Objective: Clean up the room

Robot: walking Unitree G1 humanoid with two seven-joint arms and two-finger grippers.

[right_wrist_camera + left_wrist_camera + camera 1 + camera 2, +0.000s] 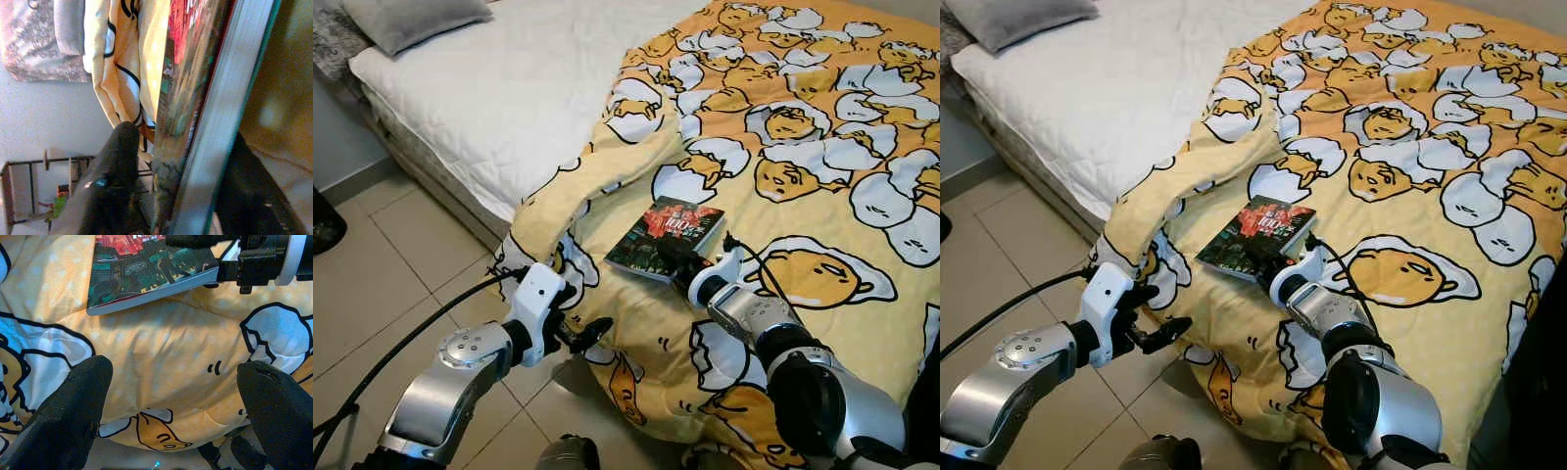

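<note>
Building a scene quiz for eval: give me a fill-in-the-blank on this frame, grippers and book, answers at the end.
1. The right gripper has its fingers on either side of the ____ lying on the blanket.
2. The left gripper hangs at the bed's edge with its fingers ____.
3. The blanket is printed with cartoon ____.
4. The pillow on the mattress is ____ in colour.

Answers: book; open; eggs; grey
</note>
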